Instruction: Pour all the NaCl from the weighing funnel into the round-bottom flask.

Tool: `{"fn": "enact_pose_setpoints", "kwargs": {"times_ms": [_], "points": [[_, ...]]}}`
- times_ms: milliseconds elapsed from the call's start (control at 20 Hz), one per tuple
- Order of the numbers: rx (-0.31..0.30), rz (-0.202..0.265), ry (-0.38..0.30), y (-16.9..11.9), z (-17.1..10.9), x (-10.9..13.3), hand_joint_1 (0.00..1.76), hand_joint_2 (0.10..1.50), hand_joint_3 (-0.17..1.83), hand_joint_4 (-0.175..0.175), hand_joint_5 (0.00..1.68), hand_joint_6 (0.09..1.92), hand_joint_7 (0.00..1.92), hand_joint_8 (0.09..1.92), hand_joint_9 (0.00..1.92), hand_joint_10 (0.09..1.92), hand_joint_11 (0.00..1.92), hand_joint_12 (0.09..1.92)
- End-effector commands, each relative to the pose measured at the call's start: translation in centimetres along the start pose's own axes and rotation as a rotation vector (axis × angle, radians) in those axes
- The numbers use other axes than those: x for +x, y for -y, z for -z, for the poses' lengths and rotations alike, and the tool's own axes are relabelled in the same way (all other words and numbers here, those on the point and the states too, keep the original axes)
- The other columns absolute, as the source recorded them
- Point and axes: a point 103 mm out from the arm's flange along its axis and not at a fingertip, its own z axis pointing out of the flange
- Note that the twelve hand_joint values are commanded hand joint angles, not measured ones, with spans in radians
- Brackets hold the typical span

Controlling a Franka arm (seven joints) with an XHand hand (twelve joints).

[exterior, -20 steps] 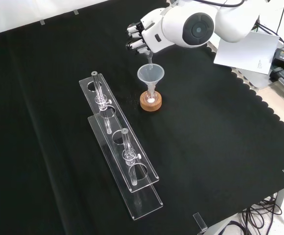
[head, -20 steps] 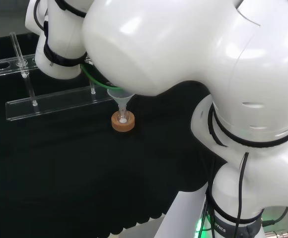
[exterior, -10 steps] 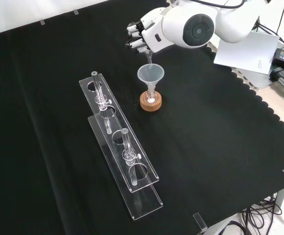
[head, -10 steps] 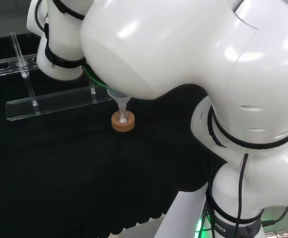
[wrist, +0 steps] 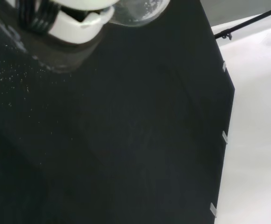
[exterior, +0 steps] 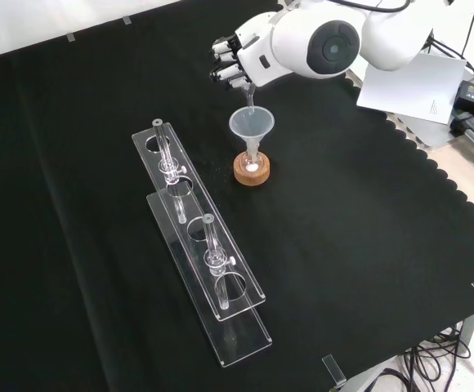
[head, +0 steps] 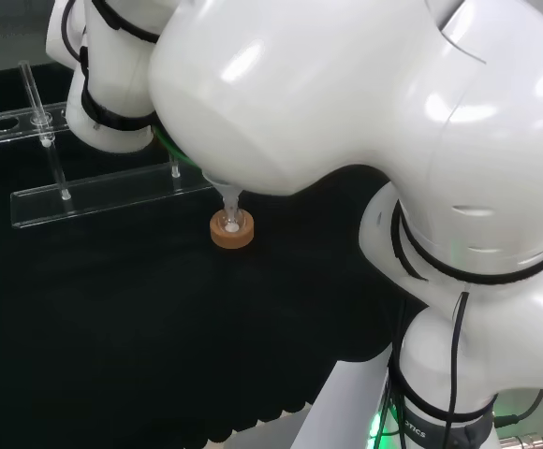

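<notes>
**Weighing funnel tipped over the flask's funnel, pour under way**

Little has shifted since the earlier frames: in the head view the big white arm link has crept lower, covering more of the clear plastic cone funnel, while in the front view the hand has barely moved.

In the front view's upper middle, the black and white hand has its fingers curled, apparently grasping the small clear glass weighing funnel, whose spout slants down to just above the cone funnel's mouth. How much of it the fingers enclose I cannot tell. The cone funnel sits in the neck of the small clear round-bottom flask, which rests on a brown cork ring stand on the black-clothed bench. A white patch shows in the flask, likely salt already through.

One clear acrylic two-tier rack stands left of the flask, apart from it.

I judge the weighing funnel light, stiff, slippery and fragile; it is best held by its wider body, leaving the spout free.

No readable print shows on the task's ware.
</notes>
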Motion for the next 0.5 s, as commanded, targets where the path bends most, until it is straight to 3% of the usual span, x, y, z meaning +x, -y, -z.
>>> {"fn": "enact_pose_setpoints", "kwargs": {"times_ms": [50,200,500], "points": [[-0.011,-0.016,-0.115,0.0,-0.5,-0.4,1.11,0.71,0.55,0.175,1.29,0.6,0.76,0.65,1.25,0.09,1.13,0.82],[-0.013,-0.02,-0.177,-0.1,-0.9,-0.8,1.11,0.71,0.55,0.175,1.29,0.6,0.76,0.65,1.25,0.09,1.13,0.82],[-0.03,-0.042,-0.368,-0.2,-2.0,-2.0,1.11,0.71,0.55,0.175,1.29,0.6,0.76,0.66,1.25,0.09,1.13,0.82]]}}
